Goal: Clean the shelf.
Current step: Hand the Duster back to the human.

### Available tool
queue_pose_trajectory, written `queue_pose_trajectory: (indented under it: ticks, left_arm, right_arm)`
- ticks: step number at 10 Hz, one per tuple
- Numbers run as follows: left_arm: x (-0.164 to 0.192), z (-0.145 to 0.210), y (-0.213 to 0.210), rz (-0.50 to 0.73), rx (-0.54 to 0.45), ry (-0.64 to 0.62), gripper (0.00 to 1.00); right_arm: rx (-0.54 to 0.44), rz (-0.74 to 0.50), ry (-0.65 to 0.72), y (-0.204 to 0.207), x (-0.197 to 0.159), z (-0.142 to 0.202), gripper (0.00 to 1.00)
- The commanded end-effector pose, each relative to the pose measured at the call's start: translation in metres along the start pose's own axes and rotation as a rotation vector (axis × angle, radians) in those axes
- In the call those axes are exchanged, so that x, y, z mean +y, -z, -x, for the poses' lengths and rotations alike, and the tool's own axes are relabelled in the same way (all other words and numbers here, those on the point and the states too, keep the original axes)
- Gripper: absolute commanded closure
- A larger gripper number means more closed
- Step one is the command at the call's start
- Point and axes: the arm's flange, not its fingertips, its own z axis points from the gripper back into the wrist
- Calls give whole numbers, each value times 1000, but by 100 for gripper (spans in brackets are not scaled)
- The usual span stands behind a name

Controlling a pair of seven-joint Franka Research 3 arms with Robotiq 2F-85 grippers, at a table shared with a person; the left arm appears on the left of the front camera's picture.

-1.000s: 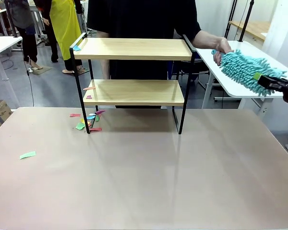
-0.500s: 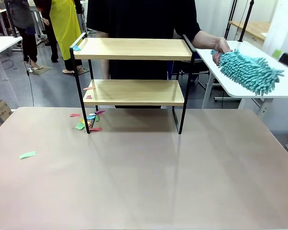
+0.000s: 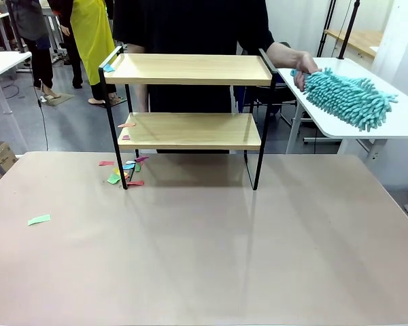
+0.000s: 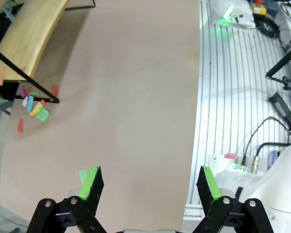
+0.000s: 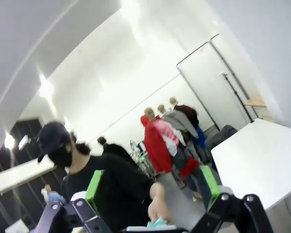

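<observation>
On my left wrist feed the left gripper (image 4: 149,182) hangs over the bare table (image 4: 136,97) with its jaws spread wide and nothing between them; my right gripper (image 5: 153,187) is likewise spread and empty. From the front, paper scraps (image 3: 124,170) lie by the shelf's near-left foot. The shelf (image 3: 188,102) stands at the table's 12 o'clock, and beyond it, at 2 o'clock, the person's hand (image 3: 300,64) holds a teal duster (image 3: 347,98).
</observation>
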Motion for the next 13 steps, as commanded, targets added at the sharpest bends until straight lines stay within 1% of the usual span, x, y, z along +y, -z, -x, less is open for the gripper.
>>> queue_pose_trajectory:
  ticks: [1, 2, 3, 13]
  left_arm:
    - [0, -1, 0, 2, -16, 11, 0]
    - [0, -1, 0, 2, -16, 11, 0]
    - [0, -1, 0, 2, -16, 11, 0]
    - [0, -1, 0, 2, -16, 11, 0]
  right_arm:
    - [-39, 26, 74, 12, -19, 3, 0]
    - [-48, 66, 85, 16, -21, 5, 0]
    - [-19, 27, 31, -2, -15, -7, 0]
    - [-19, 27, 31, -2, -15, -7, 0]
